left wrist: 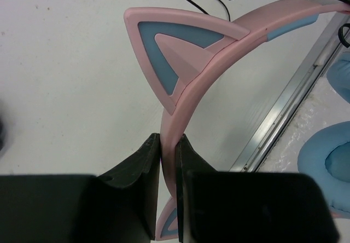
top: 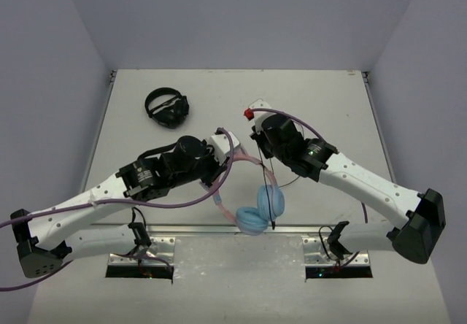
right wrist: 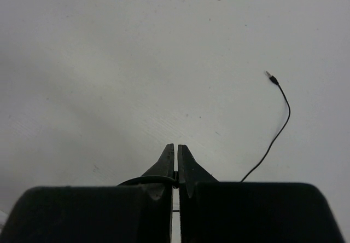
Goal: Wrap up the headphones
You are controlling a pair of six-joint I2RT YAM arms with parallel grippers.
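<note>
The headphones [top: 257, 209] have a pink headband with cat ears [left wrist: 175, 51] and light blue ear cups [left wrist: 322, 161]. They hang over the table's near edge. My left gripper [left wrist: 168, 139] is shut on the pink headband and holds it up; in the top view this gripper [top: 219, 149] is left of centre. My right gripper [right wrist: 175, 147] is shut on the thin black cable [right wrist: 281, 120], whose plug end [right wrist: 268, 74] lies loose on the table. In the top view my right gripper [top: 255, 123] is just beyond the headband, and the cable [top: 268, 193] runs down past the ear cups.
All-black headphones [top: 167, 108] lie at the far left of the table. A metal rail [top: 204, 229] runs along the table's near edge and also shows in the left wrist view [left wrist: 284, 106]. Grey walls close the sides and the back.
</note>
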